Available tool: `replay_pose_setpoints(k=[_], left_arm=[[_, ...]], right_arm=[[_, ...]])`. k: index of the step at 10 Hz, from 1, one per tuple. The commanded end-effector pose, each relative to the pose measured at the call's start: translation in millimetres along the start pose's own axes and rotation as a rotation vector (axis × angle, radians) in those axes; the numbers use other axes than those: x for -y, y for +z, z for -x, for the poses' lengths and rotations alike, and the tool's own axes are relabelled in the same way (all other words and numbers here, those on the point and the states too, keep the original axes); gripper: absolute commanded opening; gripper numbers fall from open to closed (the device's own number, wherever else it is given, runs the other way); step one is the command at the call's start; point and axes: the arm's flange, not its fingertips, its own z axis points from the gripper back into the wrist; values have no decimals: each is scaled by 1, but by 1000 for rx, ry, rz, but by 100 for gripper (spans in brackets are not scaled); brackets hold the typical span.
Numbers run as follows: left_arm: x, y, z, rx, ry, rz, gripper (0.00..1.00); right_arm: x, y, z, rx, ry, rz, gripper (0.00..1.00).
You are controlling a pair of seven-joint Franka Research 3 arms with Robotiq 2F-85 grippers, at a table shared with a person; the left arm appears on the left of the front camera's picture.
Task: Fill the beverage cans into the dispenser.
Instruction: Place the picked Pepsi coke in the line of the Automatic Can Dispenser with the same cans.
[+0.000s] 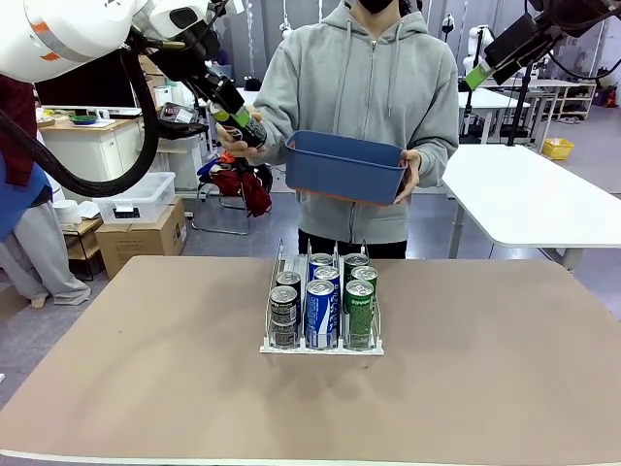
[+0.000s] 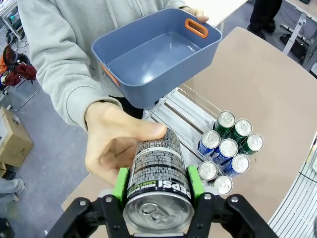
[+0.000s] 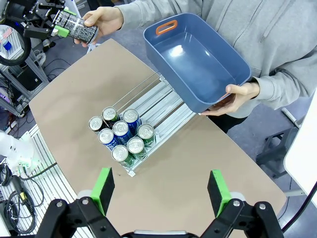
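Front view: the left gripper (image 1: 236, 118) is raised beyond the table's far edge, its green pads clamped on a slim black aluminium can (image 1: 248, 129) that the person's hand (image 1: 236, 144) also grasps. The person's other hand (image 1: 409, 175) holds a blue rectangular plastic bin (image 1: 344, 166). On the tan table (image 1: 146, 369) stands the clear-and-white three-lane dispenser (image 1: 321, 313), with eight cans in it: two dark, three blue-and-white, three green. The right gripper (image 1: 481, 70) hangs high at upper right.

Left wrist view: the gripper (image 2: 157, 184) squeezes the black can (image 2: 157, 177); the person's fingers (image 2: 124, 136) wrap its far end.

Right wrist view: the right gripper (image 3: 161, 186) spreads wide, holding nothing, above the dispenser (image 3: 153, 106).
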Motion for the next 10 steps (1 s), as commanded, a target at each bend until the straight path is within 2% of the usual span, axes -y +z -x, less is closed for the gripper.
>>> replay_pose_setpoints(k=[1, 3, 4, 10], left_arm=[[-2, 1, 0, 7, 4, -6, 0], [-2, 1, 0, 7, 4, -6, 0], [0, 0, 0, -1, 0, 0, 58], [0, 0, 0, -1, 0, 0, 58]], right_arm=[[1, 0, 1, 2, -2, 1, 100], [1, 0, 1, 2, -2, 1, 100], [1, 0, 1, 2, -2, 1, 100], [1, 0, 1, 2, -2, 1, 100]])
